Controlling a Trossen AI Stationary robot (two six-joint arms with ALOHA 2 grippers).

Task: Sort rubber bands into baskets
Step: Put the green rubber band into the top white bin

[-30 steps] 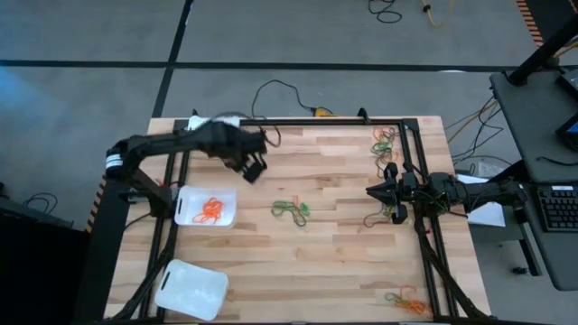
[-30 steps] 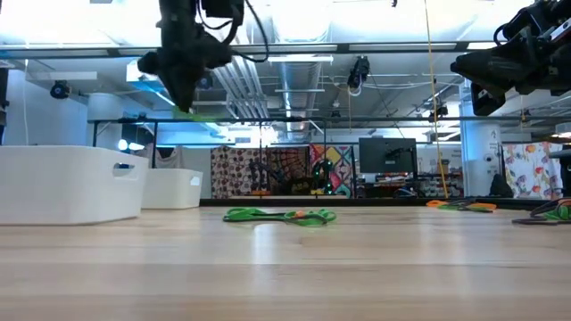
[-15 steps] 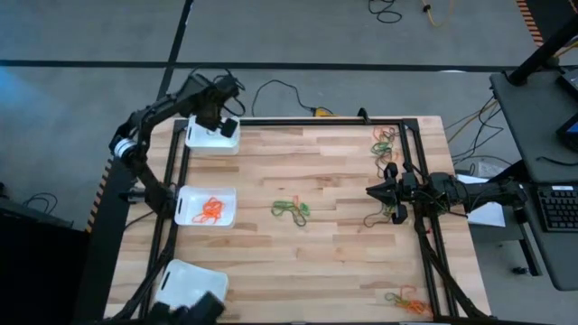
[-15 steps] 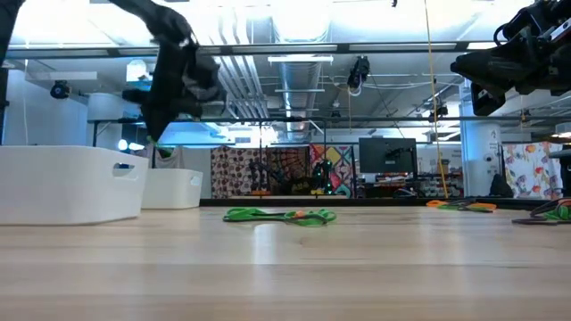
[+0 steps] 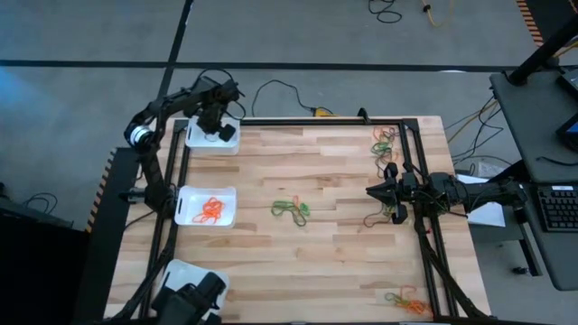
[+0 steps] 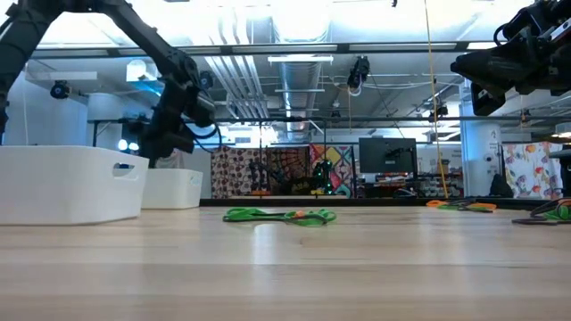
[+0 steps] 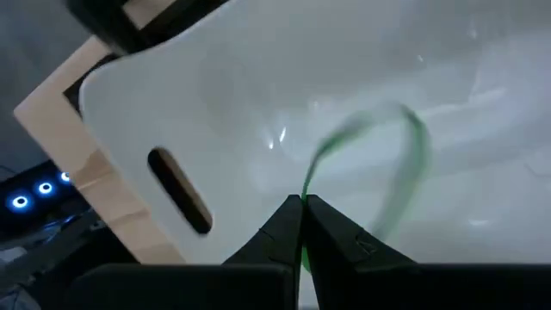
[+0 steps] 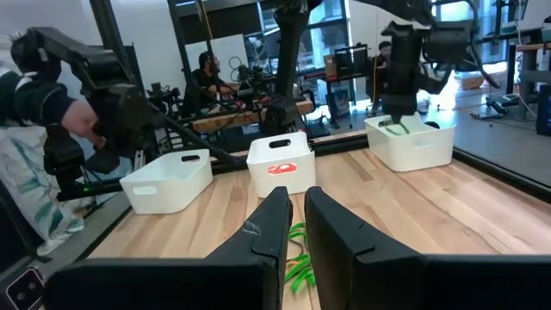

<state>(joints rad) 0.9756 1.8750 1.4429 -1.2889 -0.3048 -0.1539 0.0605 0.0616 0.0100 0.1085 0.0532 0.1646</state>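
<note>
Green band [image 7: 405,164] pinched in left tool [image 7: 301,226], fingers clamped together on it; the loop hangs stretched away from the fingertips, long axis running out from the tips, over the inside of the far white basket [image 5: 200,140] at the desk's [image 5: 343,253] back left corner. Middle basket [image 5: 188,206] holds orange bands [image 5: 210,210]. Third basket [image 5: 173,275] at front left, partly covered by a dark object. Loose green pile [image 5: 291,208] lies mid-desk, more mixed bands at back right [image 5: 385,139] and front right [image 5: 405,301]. Right tool [image 8: 293,226] hovers at the right edge, fingers nearly together, holding nothing.
</note>
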